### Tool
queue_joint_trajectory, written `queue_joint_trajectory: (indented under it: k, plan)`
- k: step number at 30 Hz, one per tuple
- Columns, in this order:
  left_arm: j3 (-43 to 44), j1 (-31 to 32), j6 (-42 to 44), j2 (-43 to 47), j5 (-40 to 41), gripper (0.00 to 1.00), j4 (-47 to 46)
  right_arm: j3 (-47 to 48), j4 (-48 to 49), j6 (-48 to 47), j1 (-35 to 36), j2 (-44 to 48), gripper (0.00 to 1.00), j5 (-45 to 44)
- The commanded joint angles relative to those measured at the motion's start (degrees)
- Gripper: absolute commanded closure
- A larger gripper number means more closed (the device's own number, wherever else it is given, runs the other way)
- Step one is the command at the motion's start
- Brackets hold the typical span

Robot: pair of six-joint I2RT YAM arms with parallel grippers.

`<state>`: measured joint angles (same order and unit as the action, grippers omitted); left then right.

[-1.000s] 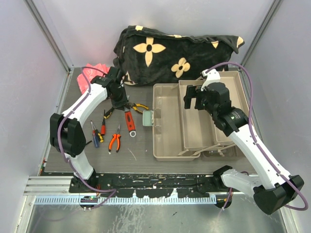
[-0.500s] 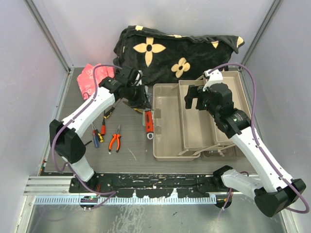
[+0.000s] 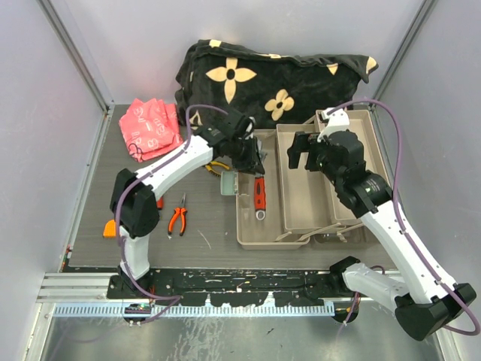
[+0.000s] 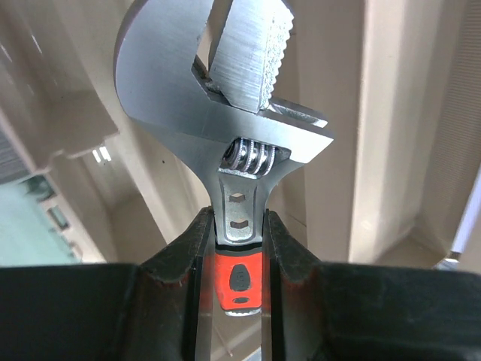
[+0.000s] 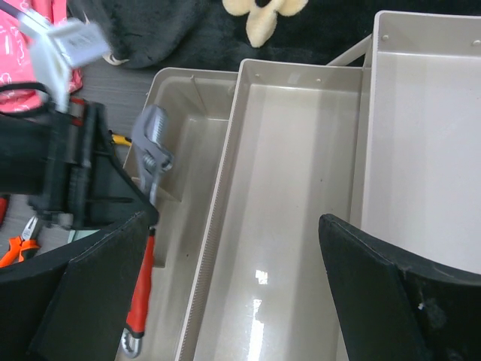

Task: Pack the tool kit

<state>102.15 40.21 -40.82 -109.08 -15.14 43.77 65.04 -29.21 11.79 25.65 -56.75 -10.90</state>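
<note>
The tool kit's beige toolbox (image 3: pixel 244 226) lies open on the right half of the table, trays folded out. My left gripper (image 3: pixel 250 156) is shut on the red-handled adjustable wrench (image 3: pixel 259 193), which hangs handle-down over the box's left compartment. The left wrist view shows the fingers clamping the wrench (image 4: pixel 225 98) just below its steel head. My right gripper (image 3: pixel 312 154) hovers open over the middle tray (image 5: pixel 285 188), holding nothing. In the right wrist view the wrench (image 5: pixel 141 293) sits at the left. Orange pliers (image 3: pixel 177 219) and an orange tape measure (image 3: pixel 110 229) lie on the table to the left.
A black flower-patterned blanket (image 3: pixel 270 83) is bunched at the back. A pink bag (image 3: pixel 150 128) lies at the back left. A small clear greenish case (image 3: pixel 229 183) sits against the box's left wall. Enclosure walls stand on both sides.
My left arm has carried the wrench from the table at the left rightwards to above the toolbox's left compartment. The right arm has hardly moved.
</note>
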Motion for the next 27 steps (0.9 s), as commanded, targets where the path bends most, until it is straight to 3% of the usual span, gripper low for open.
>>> queue_joint_trajectory:
  k: [1,24,25,27]
  plan:
    - [4.77,1.72,-2.15,-1.79,-0.79,1.0,-7.54,0.07,0.91,0.57,-0.25,1.8,0.0,-0.98]
    - [11.18,5.27,-6.82,-16.59,5.98,1.0,-7.03,-2.92,0.79,-1.89,-0.24,3.77,0.0,-4.37]
    - [11.29,5.32,-6.63,-16.84,5.99,0.99,-6.96,-3.05,0.8,-1.93,-0.19,3.77,0.0,-4.4]
    - [11.5,5.39,-6.24,-17.01,6.34,0.89,-6.53,-3.21,0.89,-1.88,-0.24,3.55,0.0,-4.4]
